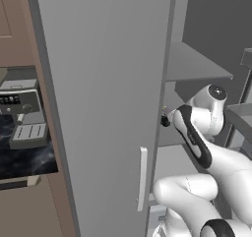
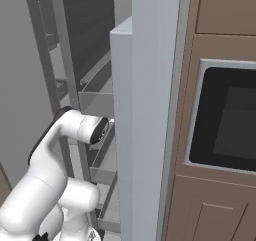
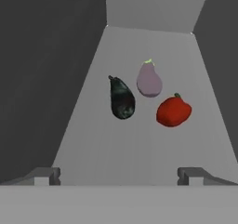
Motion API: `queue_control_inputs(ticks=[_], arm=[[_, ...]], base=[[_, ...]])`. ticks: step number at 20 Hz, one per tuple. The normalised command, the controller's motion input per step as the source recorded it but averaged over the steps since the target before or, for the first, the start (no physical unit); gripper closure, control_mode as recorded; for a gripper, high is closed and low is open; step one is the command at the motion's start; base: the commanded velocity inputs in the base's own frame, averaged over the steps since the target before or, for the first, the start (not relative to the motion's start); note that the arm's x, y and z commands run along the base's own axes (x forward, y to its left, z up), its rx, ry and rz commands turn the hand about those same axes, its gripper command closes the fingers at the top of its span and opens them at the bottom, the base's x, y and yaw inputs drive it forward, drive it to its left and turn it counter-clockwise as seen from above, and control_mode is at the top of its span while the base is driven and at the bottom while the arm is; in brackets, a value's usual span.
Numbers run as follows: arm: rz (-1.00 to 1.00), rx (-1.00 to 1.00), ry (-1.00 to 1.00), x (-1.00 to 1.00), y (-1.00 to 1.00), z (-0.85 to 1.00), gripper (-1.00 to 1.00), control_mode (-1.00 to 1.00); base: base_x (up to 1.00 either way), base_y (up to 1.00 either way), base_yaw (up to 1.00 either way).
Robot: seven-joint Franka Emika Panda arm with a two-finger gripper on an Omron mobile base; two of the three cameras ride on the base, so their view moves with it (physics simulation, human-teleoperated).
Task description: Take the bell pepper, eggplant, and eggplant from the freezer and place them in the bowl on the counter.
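Note:
In the hand view, a grey freezer shelf carries three vegetables side by side. A dark eggplant lies on the left, a pale purple eggplant sits a little farther back, and a red bell pepper is on the right. My gripper is open, well short of them, with nothing between its fingertips. The freezer stands with its door swung open, and my arm reaches inside. The black counter shows at the left. The bowl is out of view.
A closed door with a white handle stands close on the arm's left. Grey shelves and door racks surround the arm. A coffee machine sits on the counter. A built-in oven sits in the brown cabinetry to the right.

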Motion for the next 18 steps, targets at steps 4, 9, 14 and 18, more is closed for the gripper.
queue_control_inputs(ticks=[4,9,14,18], arm=[[0.04,0.00,0.01,0.22,0.00,-0.18,-1.00,-1.00],[0.05,0.00,0.01,0.22,0.00,-0.08,-1.00,-1.00],[0.06,0.02,0.00,0.20,-0.01,-0.02,-1.00,-1.00],[0.02,0.00,0.03,0.14,0.00,-0.12,-1.00,-1.00]], base=[[0.00,0.00,0.00],[0.00,0.00,0.00],[0.00,0.00,0.00],[0.00,0.00,0.00]])
